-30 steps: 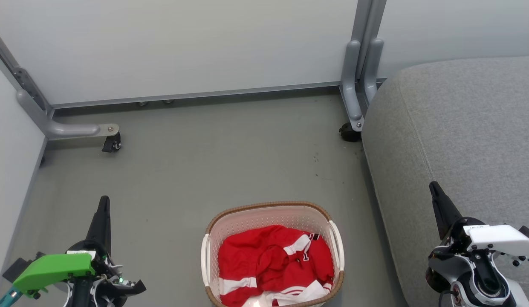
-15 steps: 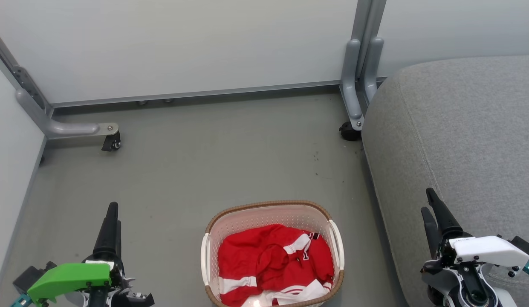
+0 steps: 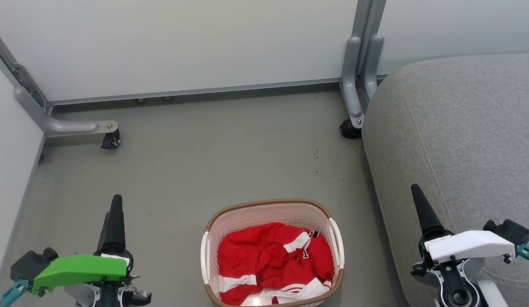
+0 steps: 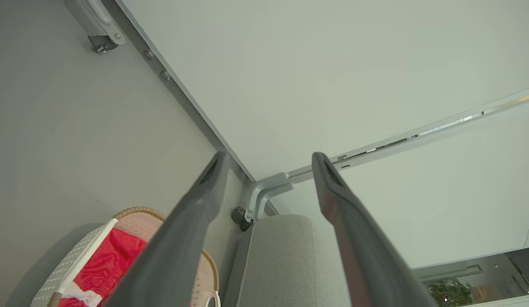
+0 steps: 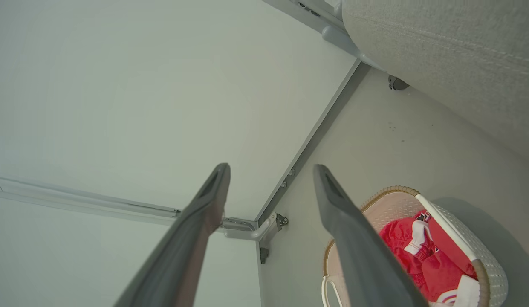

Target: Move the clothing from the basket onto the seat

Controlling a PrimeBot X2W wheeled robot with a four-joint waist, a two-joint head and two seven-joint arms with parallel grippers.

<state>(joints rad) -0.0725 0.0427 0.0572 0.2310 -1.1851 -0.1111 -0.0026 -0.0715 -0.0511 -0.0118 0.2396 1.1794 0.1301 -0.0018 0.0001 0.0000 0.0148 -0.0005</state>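
The left pincer point(image 3: 116, 204) hangs released above the grey floor point(image 3: 213, 157). Its two dark fingers point(image 4: 196, 221) stand spread wide in its wrist view with nothing between them (the head view catches them edge-on, as a single spike). To its right, well apart from it, the basket point(image 3: 267, 201) sits on the floor. The clothing point(image 3: 264, 260) lies bunched inside, red with white stripes, with a dark numeral showing toward the side nearer the other arm. Further right, the right pincer point(image 3: 417, 197) is likewise released and empty, its fingers parted, and it shows against the left edge of the seat point(image 3: 460, 128). The basket lies to that pincer's left, just beside the seat, with a strip of floor between them. Beyond both sets of fingertips stand pale partition panels point(image 3: 183, 42) on grey castered feet point(image 3: 76, 127).
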